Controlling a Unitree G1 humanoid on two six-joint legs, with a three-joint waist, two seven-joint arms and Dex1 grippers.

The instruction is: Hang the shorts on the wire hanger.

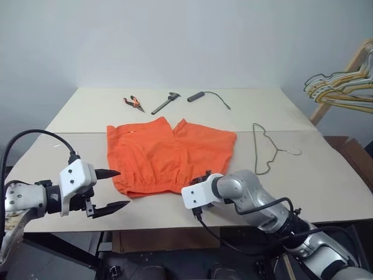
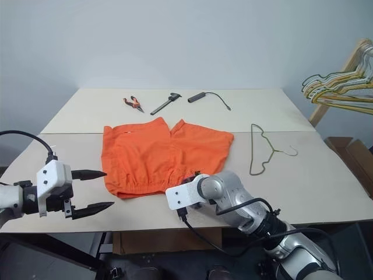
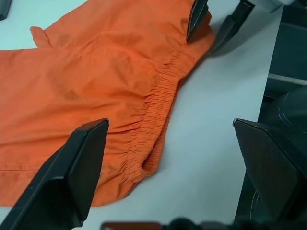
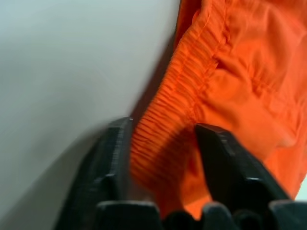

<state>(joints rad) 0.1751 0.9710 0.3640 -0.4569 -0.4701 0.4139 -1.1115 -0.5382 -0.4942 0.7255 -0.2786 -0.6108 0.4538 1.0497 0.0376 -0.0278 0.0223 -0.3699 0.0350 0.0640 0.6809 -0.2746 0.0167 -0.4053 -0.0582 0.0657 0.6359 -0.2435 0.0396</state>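
Shorts (image 1: 166, 153) of bright orange fabric lie flat near the middle of the table (image 1: 326, 192), legs pointing toward the far edge and the gathered elastic waistband toward the near edge. At the waistband's right end the right gripper (image 4: 163, 148) has its two black fingers (image 4: 225, 158) on either side of the bunched elastic, the fabric filling the gap between them, so it is pinching the waistband edge; from the head views its white wrist block sits at that corner of the garment, close to the table's near edge. Off the waistband's other end, at the table's near left edge, the left gripper (image 1: 108, 191) hovers with its fingers spread wide and nothing between them, pointing across toward the shorts but apart from them. Well to the right of the shorts, nearer the right edge, the wire hanger (image 1: 263, 149) lies flat on the surface, its hook turned toward the right edge, touching nothing else. Along the far edge sit orange-handled pliers (image 1: 134, 103), a dark caliper-like tool (image 1: 166, 102) just beside them, and a black cable with a cylindrical plug (image 1: 198, 95). Beyond the table's far right corner a bunch of yellow, green and pale hangers (image 1: 341, 87) hangs on a wooden frame.
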